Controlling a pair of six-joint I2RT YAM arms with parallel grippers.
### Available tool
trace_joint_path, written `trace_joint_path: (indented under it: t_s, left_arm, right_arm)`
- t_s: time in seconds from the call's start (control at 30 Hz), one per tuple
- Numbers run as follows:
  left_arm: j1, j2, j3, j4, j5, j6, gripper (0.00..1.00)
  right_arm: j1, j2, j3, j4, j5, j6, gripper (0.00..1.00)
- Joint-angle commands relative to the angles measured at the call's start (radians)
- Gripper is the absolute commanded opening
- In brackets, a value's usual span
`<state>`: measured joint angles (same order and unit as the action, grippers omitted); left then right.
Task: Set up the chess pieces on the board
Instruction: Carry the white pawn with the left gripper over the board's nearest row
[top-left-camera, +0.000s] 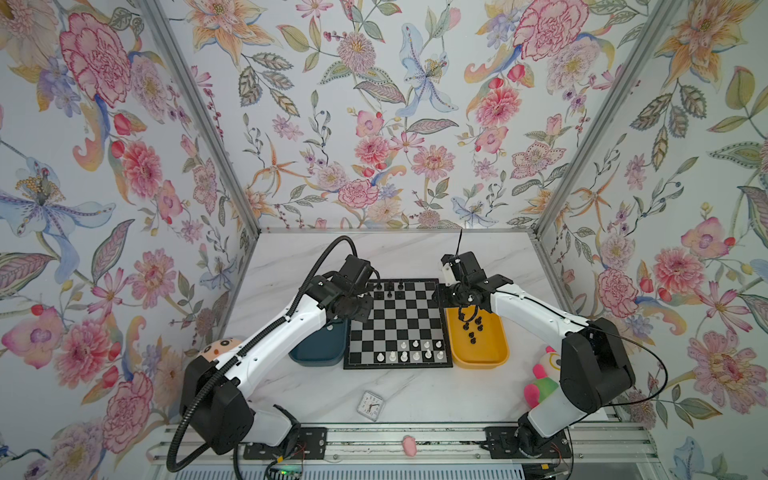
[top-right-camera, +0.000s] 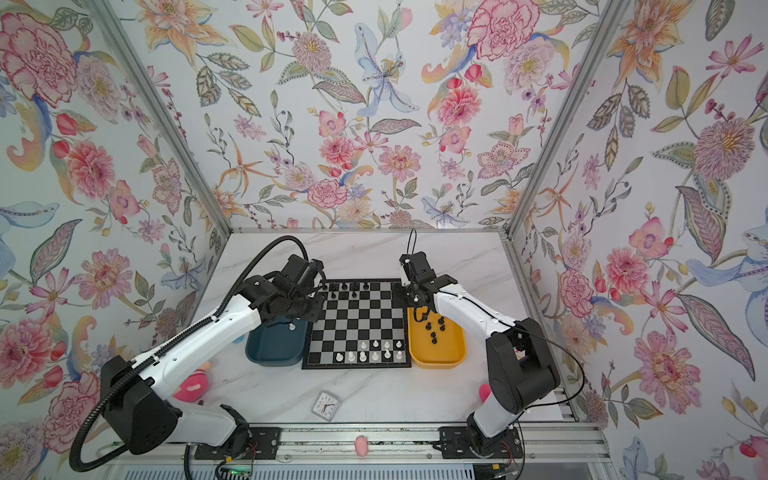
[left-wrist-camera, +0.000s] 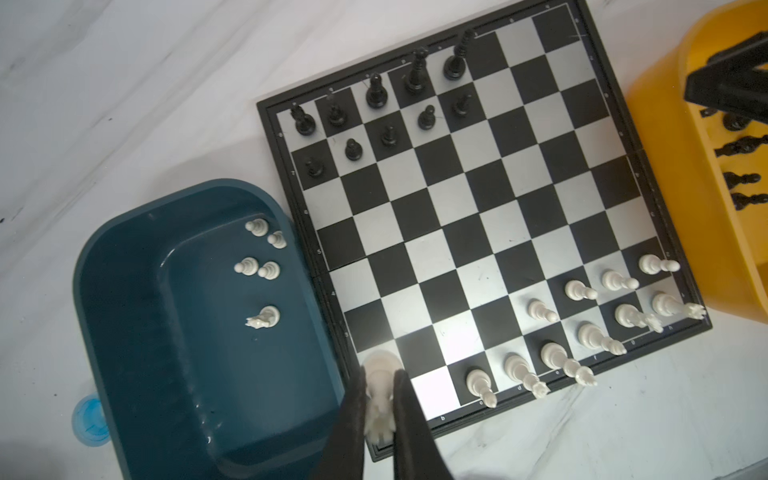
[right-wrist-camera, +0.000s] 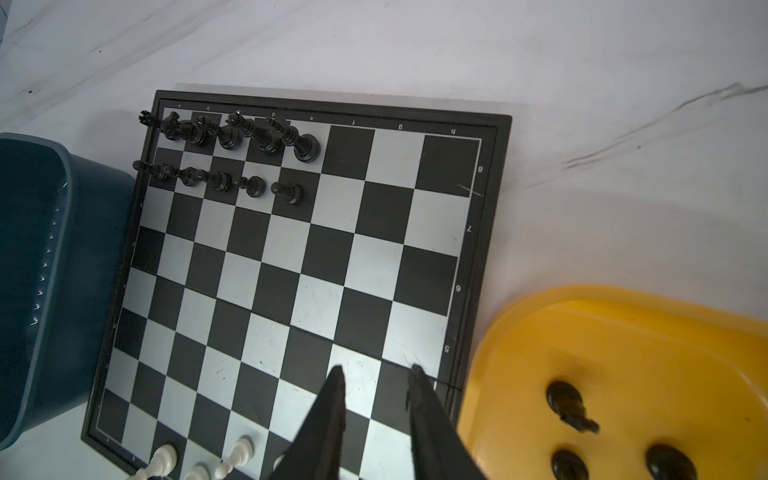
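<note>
The board (top-left-camera: 399, 324) lies in the middle of the marble surface (top-left-camera: 415, 253), with a dark teal tray (top-left-camera: 320, 358) just beside its left edge and a yellow tray (top-left-camera: 482, 358) just beside its right edge. Ten black pieces (left-wrist-camera: 376, 93) stand in two rows at the board's far left corner, and ten white pieces (top-left-camera: 417, 355) stand in two rows toward its near right corner. Five loose white pieces (left-wrist-camera: 264, 318) sit in the teal tray, and several loose black pieces (top-left-camera: 473, 334) lie in the yellow tray. Nearer the robot a small square clock (top-left-camera: 371, 405) lies on the surface. A round-faced doll (top-left-camera: 218, 348) shows behind the left arm (top-left-camera: 270, 336), and a pink and green plush toy (top-left-camera: 540, 380) sits by the right arm (top-left-camera: 536, 309). In both top views the left forearm reaches past the teal tray's far end and leaves most of the tray in view, and its bent wrist covers the board's far left edge. The left wrist view shows the left gripper (left-wrist-camera: 381, 374) pinching a white piece (left-wrist-camera: 379, 411) between its dark fingers, seen against the board's white-side corner next to the teal tray. How high it hangs I cannot tell. The right arm has its elbow raised at the right, and its forearm slopes in to a wrist above the yellow tray's far end. The right gripper (right-wrist-camera: 377, 370) has its fingers spread with nothing between them, over the board's edge beside the yellow tray.
</note>
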<state>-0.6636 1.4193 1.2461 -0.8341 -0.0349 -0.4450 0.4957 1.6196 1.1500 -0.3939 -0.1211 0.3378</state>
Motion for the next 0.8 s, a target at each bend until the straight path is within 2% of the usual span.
trace_joint_path:
  t_s: [0.0,0.47,0.77]
  left_arm:
    - [-0.052,0.011,-0.057,-0.008,-0.020,-0.050,0.11]
    - [-0.139,0.030,-0.243,0.102,-0.049,-0.126,0.11]
    - [-0.148,0.010,-0.355,0.175,-0.032,-0.155,0.11]
  right_arm:
    - [0.010,-0.023,-0.005,0.008,-0.005,0.010,0.28]
    - [0.052,-0.015,0.002,-0.005,0.026,0.014,0.29]
    - [0.073,-0.010,0.005,-0.012,0.042,0.020,0.28]
